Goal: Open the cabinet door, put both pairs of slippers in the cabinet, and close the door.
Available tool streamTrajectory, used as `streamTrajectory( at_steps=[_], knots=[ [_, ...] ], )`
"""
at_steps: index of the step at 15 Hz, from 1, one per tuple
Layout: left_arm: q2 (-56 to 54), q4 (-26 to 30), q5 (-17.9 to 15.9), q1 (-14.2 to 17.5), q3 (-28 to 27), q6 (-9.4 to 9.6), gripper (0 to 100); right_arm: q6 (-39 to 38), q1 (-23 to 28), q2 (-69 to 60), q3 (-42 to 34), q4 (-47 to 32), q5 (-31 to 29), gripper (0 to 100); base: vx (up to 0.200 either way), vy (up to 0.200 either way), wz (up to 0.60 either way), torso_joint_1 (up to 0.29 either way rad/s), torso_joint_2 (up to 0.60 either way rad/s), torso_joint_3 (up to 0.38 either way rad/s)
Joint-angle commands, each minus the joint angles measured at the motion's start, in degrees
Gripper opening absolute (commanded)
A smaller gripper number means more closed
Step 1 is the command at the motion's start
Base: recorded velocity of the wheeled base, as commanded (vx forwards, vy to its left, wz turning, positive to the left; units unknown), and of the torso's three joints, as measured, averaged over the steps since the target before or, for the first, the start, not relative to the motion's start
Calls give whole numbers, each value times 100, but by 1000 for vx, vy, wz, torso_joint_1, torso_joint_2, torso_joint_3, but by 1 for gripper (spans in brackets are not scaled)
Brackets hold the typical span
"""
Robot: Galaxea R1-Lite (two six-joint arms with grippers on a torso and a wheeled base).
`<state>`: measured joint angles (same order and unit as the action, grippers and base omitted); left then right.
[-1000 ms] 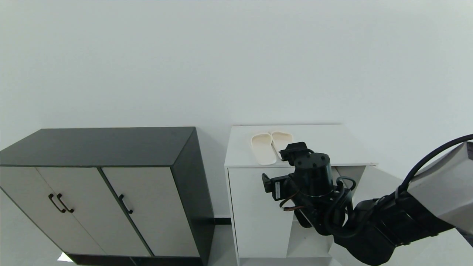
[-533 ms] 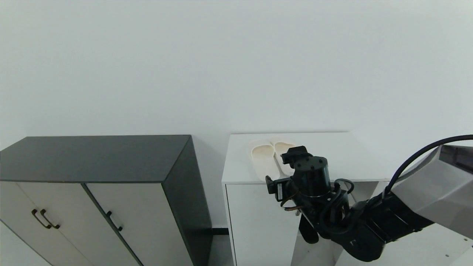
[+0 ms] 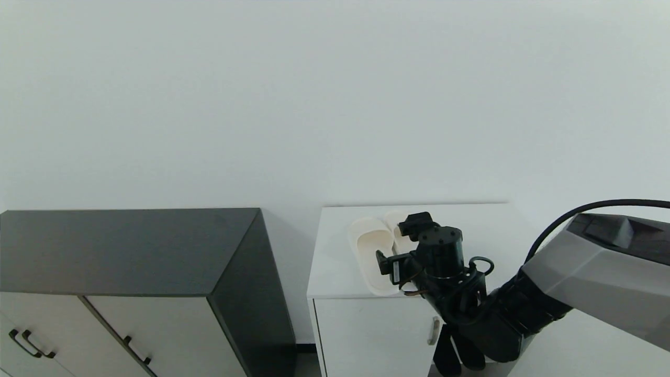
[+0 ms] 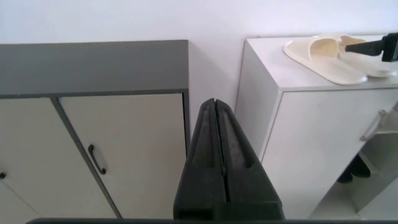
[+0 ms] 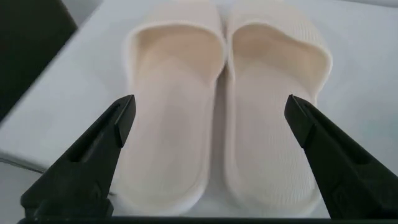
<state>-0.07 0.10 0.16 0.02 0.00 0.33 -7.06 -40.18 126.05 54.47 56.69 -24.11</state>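
The right gripper (image 5: 210, 106), spread wide, faces the cream slippers (image 5: 177, 140) just ahead — their long axis along its reach; the left gripper (image 4: 216, 107), closed, hangs well apart.

My right arm (image 3: 460, 303) hides much of the right-hand slipper (image 3: 393, 219); the dark cabinet's doors (image 3: 157, 335) are cut off at the picture's bottom edge.

A low white cabinet (image 3: 335, 272) stands against a plain pale wall (image 3: 335, 104), its flat white top serving as the surface. On that top lies a pair of cream slippers (image 3: 370, 251), set side by side and touching along their inner edges, toes toward the wall and heels near the front edge, left of the top's middle. Below the top, the cabinet's white front door carries a small pale handle (image 3: 432, 331).
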Motion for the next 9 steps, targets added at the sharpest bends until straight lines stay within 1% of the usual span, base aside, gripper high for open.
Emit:
streamTrajectory(
  at_steps=[1, 2, 6, 9],
  knots=[
    [7, -1, 2, 6, 0, 2, 0, 47, 124, 280, 126, 62, 91, 100, 0, 0, 0, 0, 0, 0],
    [7, -1, 2, 6, 0, 2, 0, 73, 142, 376, 240, 71, 91, 100, 0, 0, 0, 0, 0, 0],
    [7, -1, 11, 6, 0, -24, 0, 293, 344, 930, 1180, 44, 91, 100, 0, 0, 0, 0, 0, 0],
    [7, -1, 11, 6, 0, -33, 0, 653, 371, 1264, 1716, 18, 91, 100, 0, 0, 0, 0, 0, 0]
  ],
)
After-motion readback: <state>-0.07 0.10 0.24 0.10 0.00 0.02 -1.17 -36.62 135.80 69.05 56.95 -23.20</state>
